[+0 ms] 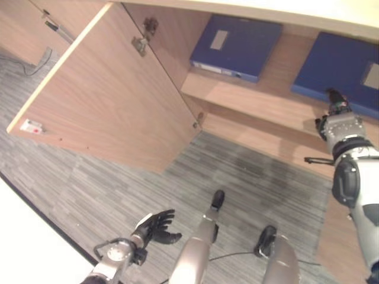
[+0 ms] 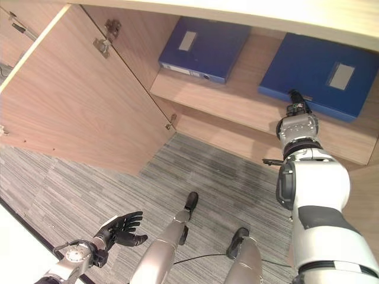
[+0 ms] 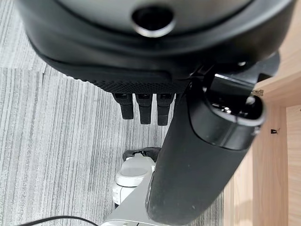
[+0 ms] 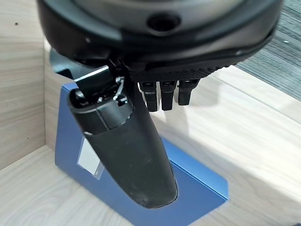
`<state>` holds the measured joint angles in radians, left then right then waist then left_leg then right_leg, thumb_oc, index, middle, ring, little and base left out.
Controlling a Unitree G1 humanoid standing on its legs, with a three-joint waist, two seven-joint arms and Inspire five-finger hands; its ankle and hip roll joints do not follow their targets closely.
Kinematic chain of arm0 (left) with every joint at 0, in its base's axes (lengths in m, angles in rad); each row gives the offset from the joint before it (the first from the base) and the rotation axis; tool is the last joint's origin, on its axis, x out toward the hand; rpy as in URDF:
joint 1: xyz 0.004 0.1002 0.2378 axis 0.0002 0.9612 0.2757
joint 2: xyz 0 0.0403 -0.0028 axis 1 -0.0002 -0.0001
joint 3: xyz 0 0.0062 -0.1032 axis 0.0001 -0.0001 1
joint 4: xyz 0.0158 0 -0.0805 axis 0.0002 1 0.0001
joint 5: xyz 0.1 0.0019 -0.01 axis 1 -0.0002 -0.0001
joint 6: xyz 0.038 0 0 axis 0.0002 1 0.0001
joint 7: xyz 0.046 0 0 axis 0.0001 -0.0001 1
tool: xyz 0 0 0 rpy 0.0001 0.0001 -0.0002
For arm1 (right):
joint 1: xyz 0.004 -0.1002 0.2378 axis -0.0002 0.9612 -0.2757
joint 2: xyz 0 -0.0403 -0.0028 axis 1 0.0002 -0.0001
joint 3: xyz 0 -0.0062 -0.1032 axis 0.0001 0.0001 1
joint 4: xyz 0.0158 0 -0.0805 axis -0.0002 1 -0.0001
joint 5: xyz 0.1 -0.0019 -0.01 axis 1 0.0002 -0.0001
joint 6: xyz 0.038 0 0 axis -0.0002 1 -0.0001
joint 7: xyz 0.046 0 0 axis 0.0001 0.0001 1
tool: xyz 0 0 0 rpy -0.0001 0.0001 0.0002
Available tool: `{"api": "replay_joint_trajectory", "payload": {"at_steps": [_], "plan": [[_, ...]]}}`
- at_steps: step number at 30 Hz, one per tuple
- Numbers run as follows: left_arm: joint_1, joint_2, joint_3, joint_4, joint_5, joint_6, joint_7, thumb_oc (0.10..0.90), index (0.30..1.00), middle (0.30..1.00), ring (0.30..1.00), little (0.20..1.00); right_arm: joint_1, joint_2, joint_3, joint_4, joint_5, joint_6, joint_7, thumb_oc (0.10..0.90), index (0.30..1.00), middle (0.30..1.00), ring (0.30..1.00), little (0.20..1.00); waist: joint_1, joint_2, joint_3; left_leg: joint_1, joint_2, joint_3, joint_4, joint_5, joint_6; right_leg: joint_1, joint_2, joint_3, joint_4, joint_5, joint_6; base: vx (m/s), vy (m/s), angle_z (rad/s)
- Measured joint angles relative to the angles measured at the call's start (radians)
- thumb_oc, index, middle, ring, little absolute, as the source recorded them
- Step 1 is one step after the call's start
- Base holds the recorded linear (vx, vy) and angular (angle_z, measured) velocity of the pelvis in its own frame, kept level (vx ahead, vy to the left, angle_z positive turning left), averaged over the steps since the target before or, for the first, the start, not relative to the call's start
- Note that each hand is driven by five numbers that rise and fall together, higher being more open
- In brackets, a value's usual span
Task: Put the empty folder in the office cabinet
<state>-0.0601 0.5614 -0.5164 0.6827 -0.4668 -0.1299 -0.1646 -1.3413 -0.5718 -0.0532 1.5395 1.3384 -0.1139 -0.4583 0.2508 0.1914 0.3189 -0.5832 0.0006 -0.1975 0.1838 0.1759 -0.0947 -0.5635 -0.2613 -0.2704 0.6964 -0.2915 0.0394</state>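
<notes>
Folder (image 2: 324, 70) lies flat on the cabinet (image 2: 249, 112) shelf; the right hand (image 2: 298, 112) reaches for its edge, fingers straight, left hand (image 2: 121, 229) relaxed below. The hand is still reaching; closing on the folder comes next.

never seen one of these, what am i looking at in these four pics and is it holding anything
This is a two-legged humanoid robot with two arms and dark fingered hands, standing at an open wooden office cabinet. The two wide pictures come from cameras on its head, looking down. The two close ones come from cameras on its wrists, so a dark hand bulks large in each.

Two blue folders lie flat on the cabinet shelf: the left folder and the right folder. The right hand is reaching at the right folder, fingers straight, not gripping it. The left hand hangs low over the grey carpet, open and empty. The cabinet door stands wide open.
</notes>
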Motion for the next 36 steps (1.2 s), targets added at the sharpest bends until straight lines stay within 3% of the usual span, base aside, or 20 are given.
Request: {"api": "replay_joint_trajectory", "payload": {"at_steps": [10,15,20,31,36], "plan": [[-0.001,0.0,0.011,0.024,-0.002,-0.001,-0.001,0.8,0.9,0.9,0.9,0.9,-0.035,-0.037,0.065,0.0,-0.042,0.037,0.016,0.8,0.9,0.9,0.9,0.9,0.0,-0.001,0.0,0.009,0.001,-0.001,0.0,-0.001,0.001,0.021,0.003,-0.009,-0.017,0.003,0.004,0.0,-0.001,0.0],[0.027,0.001,0.039,0.013,-0.003,-0.002,-0.021,0.8,0.9,0.9,0.9,0.9,-0.17,-0.149,0.226,-0.009,-0.143,0.079,0.062,0.8,0.9,0.9,0.9,0.9,0.004,-0.001,0.0,0.01,0.001,-0.002,-0.005,0.0,0.001,0.025,0.004,-0.011,-0.025,0.006,0.007,0.0,0.0,0.0],[0.053,0.006,0.048,-0.004,-0.003,-0.001,-0.044,0.8,0.9,0.9,0.9,0.9,-0.243,-0.239,0.299,-0.009,-0.244,0.094,0.093,0.8,0.9,0.9,0.9,0.9,0.021,-0.001,0.0,0.014,0.001,-0.003,-0.016,0.005,-0.002,0.028,0.004,-0.015,-0.03,0.006,0.007,0.0,0.0,0.0],[0.051,0.006,0.047,-0.026,-0.003,-0.001,-0.066,0.8,0.9,0.9,0.9,0.9,-0.227,-0.236,0.287,-0.008,-0.277,0.104,0.134,0.8,0.9,0.9,0.9,0.9,0.022,-0.001,-0.001,0.044,0.002,-0.024,-0.054,0.016,-0.001,0.065,0.006,-0.04,-0.059,0.007,0.009,0.0,0.0,0.04],[0.051,0.007,0.053,-0.025,-0.04,-0.001,-0.067,0.8,0.9,0.9,0.9,0.9,-0.067,-0.199,0.199,-0.101,-0.231,0.081,0.166,0.8,0.9,0.9,0.9,0.9,0.024,-0.001,0.0,0.051,0.003,-0.027,-0.053,0.021,-0.005,0.087,0.011,-0.047,-0.081,0.011,0.013,0.0,0.001,0.01]]}}
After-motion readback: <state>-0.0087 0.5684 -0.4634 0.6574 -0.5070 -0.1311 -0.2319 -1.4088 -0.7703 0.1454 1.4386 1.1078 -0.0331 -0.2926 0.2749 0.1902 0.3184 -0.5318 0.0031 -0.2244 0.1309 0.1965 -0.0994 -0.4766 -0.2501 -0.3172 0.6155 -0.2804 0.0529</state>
